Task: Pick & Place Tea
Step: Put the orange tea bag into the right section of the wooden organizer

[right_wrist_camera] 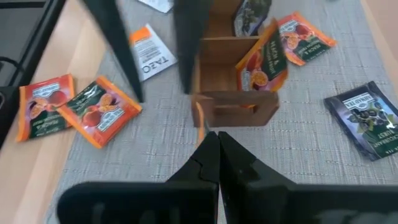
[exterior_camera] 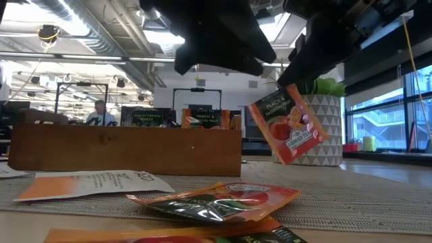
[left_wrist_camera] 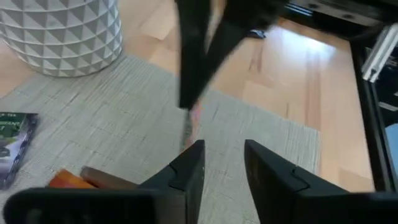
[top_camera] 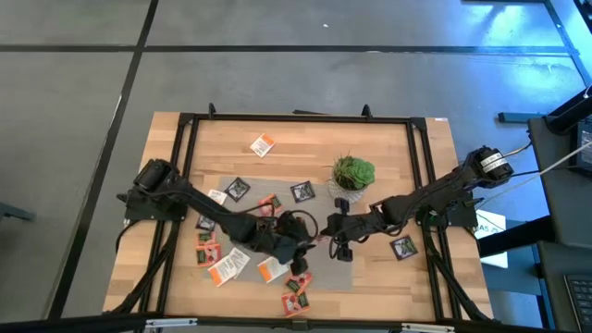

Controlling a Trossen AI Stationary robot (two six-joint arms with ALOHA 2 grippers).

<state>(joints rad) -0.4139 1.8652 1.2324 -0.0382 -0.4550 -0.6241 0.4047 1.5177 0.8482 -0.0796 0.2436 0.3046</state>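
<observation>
A red-orange tea sachet (exterior_camera: 291, 127) hangs over the grey mat (top_camera: 365, 268), held by my right gripper (top_camera: 339, 242), which is shut on it. The left wrist view shows this sachet edge-on (left_wrist_camera: 188, 127). My left gripper (left_wrist_camera: 222, 157) stands open just to its left, a little nearer the table's front, with nothing between its fingers. Other tea sachets lie flat around them: orange ones (right_wrist_camera: 99, 109), a dark one (right_wrist_camera: 367, 121) and a white-and-orange one (top_camera: 263, 144). The wooden tray (exterior_camera: 128, 150) rests on the mat under the left arm. My right gripper pinches the red-orange sachet by its upper edge (exterior_camera: 286, 92) between its two shut fingers. The fingers slant down from the table's right side. The sachet hangs below them, tilted, clear of the mat.
A green plant in a white patterned pot (top_camera: 353, 173) stands just beyond the grippers. Sachets (right_wrist_camera: 264, 59) lean inside the tray (right_wrist_camera: 239, 102). More sachets (top_camera: 296, 291) lie near the front edge. Black frame rails (top_camera: 185, 185) run along the table's sides.
</observation>
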